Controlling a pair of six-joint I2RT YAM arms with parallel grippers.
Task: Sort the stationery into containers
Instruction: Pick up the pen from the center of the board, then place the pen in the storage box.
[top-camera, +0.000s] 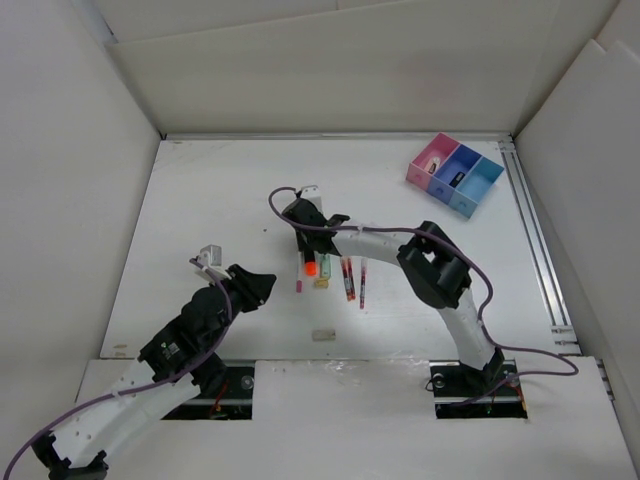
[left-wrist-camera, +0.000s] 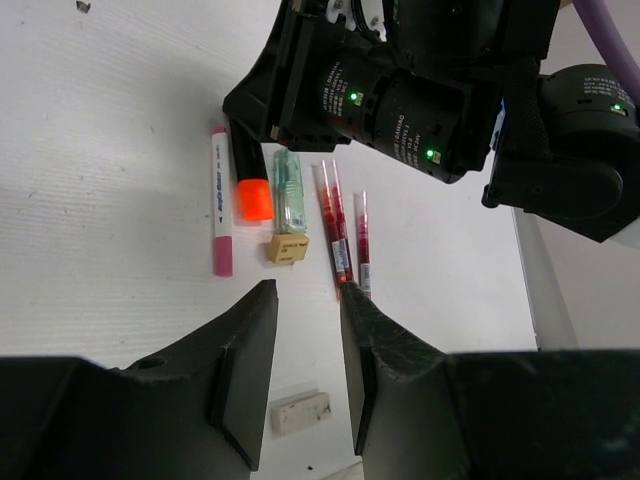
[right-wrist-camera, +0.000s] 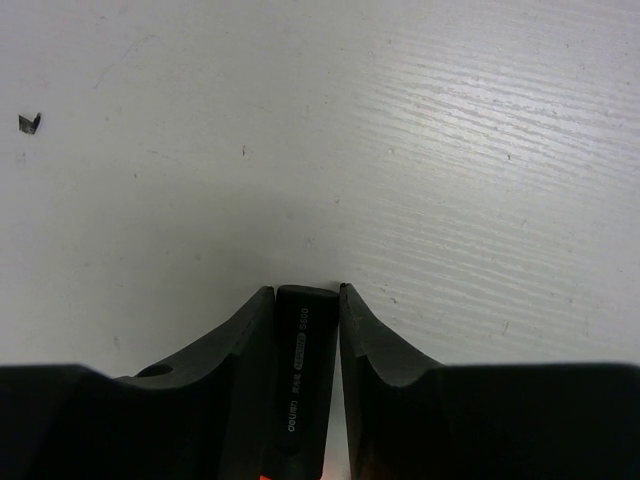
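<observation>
My right gripper (top-camera: 303, 240) reaches left and is shut on the black body of an orange-capped marker (top-camera: 310, 265); the right wrist view shows the marker (right-wrist-camera: 303, 370) between the fingers, low over the table. Beside it lie a pink-ended white marker (left-wrist-camera: 220, 215), a clear green item (left-wrist-camera: 288, 192), a yellowish eraser (left-wrist-camera: 287, 248), thin red pens (left-wrist-camera: 335, 225) and a beige eraser (left-wrist-camera: 300, 413). My left gripper (left-wrist-camera: 305, 290) is open and empty, hovering just left of these things (top-camera: 255, 285). The three-bin tray (top-camera: 455, 173) stands at the far right.
A small dark item lies in the tray's dark blue bin (top-camera: 452, 178). White walls enclose the table on three sides. A metal rail (top-camera: 540, 250) runs along the right edge. The right arm's elbow (top-camera: 435, 265) sits right of the pens.
</observation>
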